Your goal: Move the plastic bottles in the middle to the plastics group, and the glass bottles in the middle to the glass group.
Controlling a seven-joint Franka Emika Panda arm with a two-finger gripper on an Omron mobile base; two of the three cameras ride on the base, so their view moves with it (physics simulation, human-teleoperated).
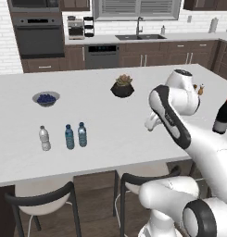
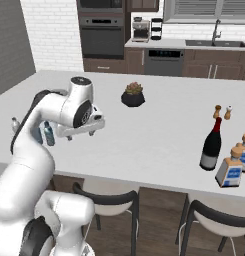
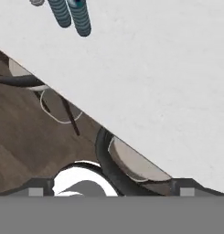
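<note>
three small water bottles stand in a row on the white island counter [image 1: 110, 139], toward its left front: whitish-grey bottle [image 1: 44, 138], deeper blue bottle [image 1: 69, 136], pale grey-blue bottle [image 1: 82, 134]. the two blue ones are just beside each other, the whitish one a little apart. wine bottle [image 2: 212, 144] with red top stands upright at the counter's right end, squarish bottle [image 2: 229, 168] with tan neck and blue-white label just beside it, another like it [image 2: 244, 150] behind, partly cut off by the frame edge. gripper [image 1: 152, 124] hangs empty over the counter's front middle, well apart from both groups; fingers spread wide, nothing between them. dark plant pot [image 1: 122, 87] sits mid-counter, bowl of blueberries [image 1: 46, 98] at back left, salt and pepper shakers [image 2: 222, 111] behind the wine bottle.
</note>
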